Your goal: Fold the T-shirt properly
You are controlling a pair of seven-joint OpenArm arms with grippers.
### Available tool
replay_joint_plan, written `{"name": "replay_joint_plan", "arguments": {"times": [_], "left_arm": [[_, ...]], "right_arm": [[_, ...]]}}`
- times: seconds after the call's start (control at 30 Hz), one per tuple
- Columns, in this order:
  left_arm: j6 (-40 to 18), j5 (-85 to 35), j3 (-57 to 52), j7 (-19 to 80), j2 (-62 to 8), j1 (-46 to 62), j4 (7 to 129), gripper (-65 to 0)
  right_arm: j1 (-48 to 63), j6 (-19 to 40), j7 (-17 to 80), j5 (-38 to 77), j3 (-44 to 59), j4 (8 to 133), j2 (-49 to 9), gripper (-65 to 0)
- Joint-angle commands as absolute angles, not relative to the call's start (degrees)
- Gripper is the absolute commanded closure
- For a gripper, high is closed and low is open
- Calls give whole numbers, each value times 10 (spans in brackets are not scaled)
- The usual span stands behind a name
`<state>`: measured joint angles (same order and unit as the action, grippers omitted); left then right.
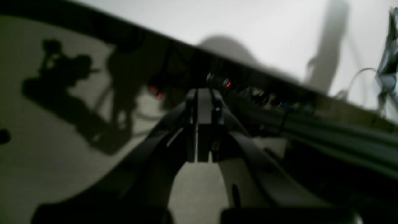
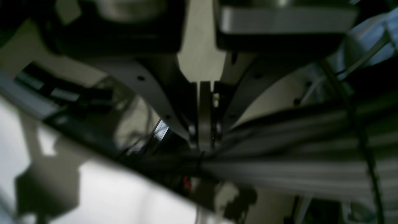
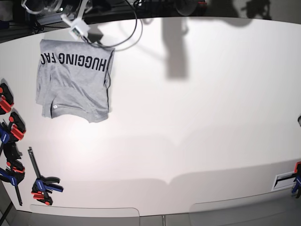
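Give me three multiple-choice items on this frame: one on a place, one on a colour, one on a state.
1. Where does the T-shirt lie in the base view?
A. upper left
B. centre
C. lower right

2. What colour is its lettering?
A. red
B. black
C. white

3. How does the left hand stand?
A. wide open
B. shut on cloth
C. shut, holding nothing

A: the shirt sits near the table's upper left corner.
B: black capitals on grey fabric.
C: the wrist view shows the fingers together with nothing between them.

Left gripper [image 1: 199, 137]: matte black curved plastic arms, slim flat fingers, blurred. Right gripper [image 2: 203, 137]: grey-black arms w/ small round screw holes, thin pale centre finger.
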<state>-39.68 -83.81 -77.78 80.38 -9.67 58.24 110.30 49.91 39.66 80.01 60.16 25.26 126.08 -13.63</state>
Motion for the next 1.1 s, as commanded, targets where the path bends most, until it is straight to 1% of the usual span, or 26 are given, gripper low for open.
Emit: {"name": "replay_joint_plan", "arguments": {"times": [0.0,0.2,0.3,0.37,0.47,0.57,0.63,0.7,0.87,0.9,0.93,1.07], "left_arm": [[-400,-850,-783,800,-106,609,1110,0],[-400,-850,-763,800,-115,661,1108,0],[-400,-837,-712,800,-115,665,1087,0],[-400,-781,-653,787,-115,665,1051,0],[-400,-682,-541,674,-126,665,975,0],[-400,-595,-428,563,-153,649,886,0],[-400,-542,-371,519,-161,617,828,0],[-400,-493,-330,490,-161,575,774,0],[-400,-397,-253,392,-160,474,654,0],[-400,-376,-241,368,-160,455,634,0],[-400,-354,-228,342,-160,438,615,0],[-400,-262,-177,222,-160,375,550,0]], "right_arm": [[518,400,796,615,255,1271,-140,0],[580,400,786,615,255,1259,-172,0],[582,400,736,601,253,1213,-173,0],[576,400,680,548,246,1158,-175,0],[555,400,609,480,216,1046,-196,0],[522,400,593,452,151,919,-224,0],[494,400,583,427,94,833,-242,0],[458,400,551,390,37,751,-256,0],[352,400,408,267,-78,579,-253,0],[329,394,380,248,-98,553,-249,0],[307,365,355,231,-116,530,-244,0],[224,220,305,205,-174,462,-209,0]]}}
